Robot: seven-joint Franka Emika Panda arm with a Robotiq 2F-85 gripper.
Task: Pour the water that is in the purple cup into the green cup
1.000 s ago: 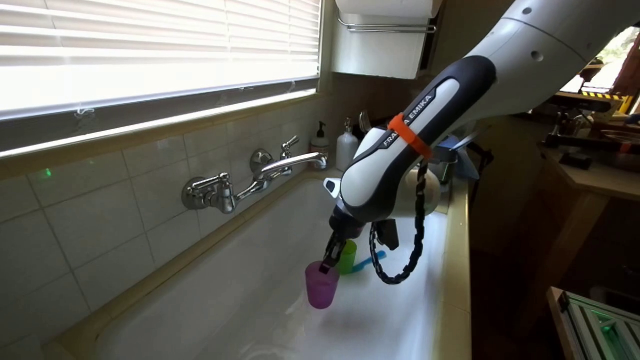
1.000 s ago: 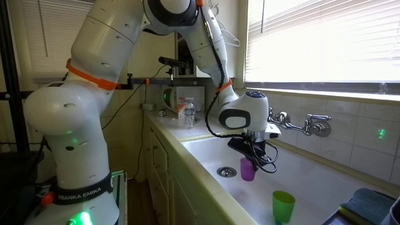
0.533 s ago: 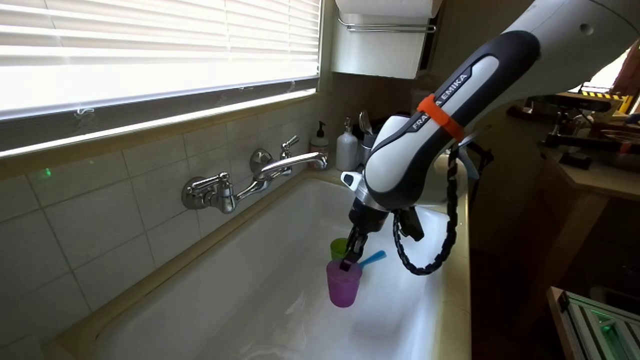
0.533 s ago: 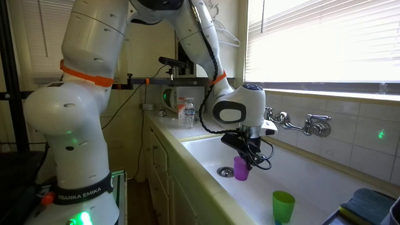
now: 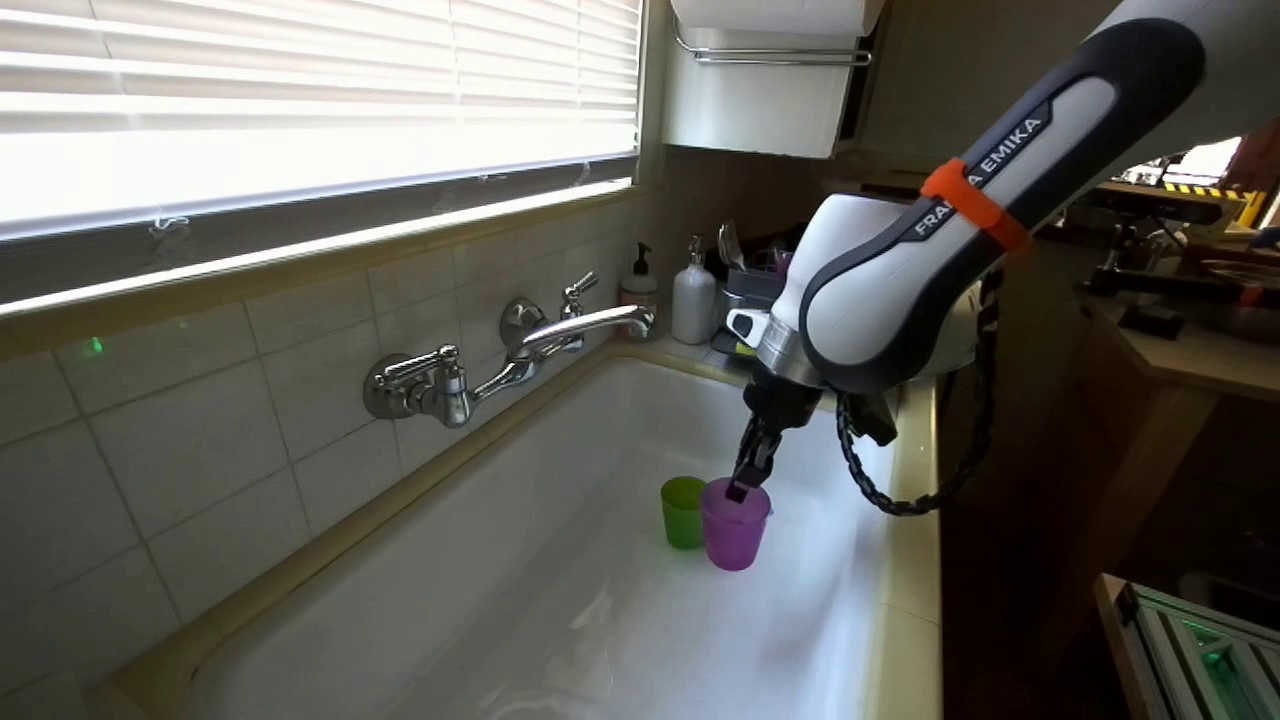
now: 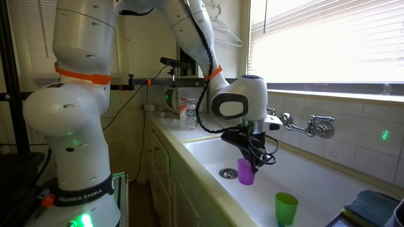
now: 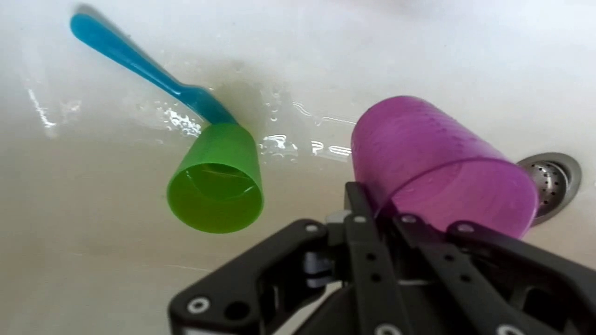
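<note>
A: Fingers?
B: Slim black fingers (image 7: 362,239) pressed together, pinching the rim of the tapered translucent purple plastic cup (image 7: 437,156). Near upright in both exterior views, no stream showing. Water level: can't tell.
A: What's changed?
B: Over the last second, in an exterior view, fingers and cup shifted from in front of the small bright green plastic cup (image 5: 682,520) to beside it. My call: lining up, pour not begun.
A: Green cup from the fingers?
B: Wrist view: left and lower, apart, on the floor of the white sink (image 7: 93,279).
A: Rest?
B: Blue plastic stick (image 7: 130,58) past the green cup, one end at its side; joined or just touching, can't tell. Round metal drain (image 7: 549,186) right of the fingers, partly behind the purple cup. Chrome wall faucet (image 5: 545,336), farther and higher.
A: In the way?
B: That sideways gap; tipping here would likely miss. Coming in low could knock the stick.
</note>
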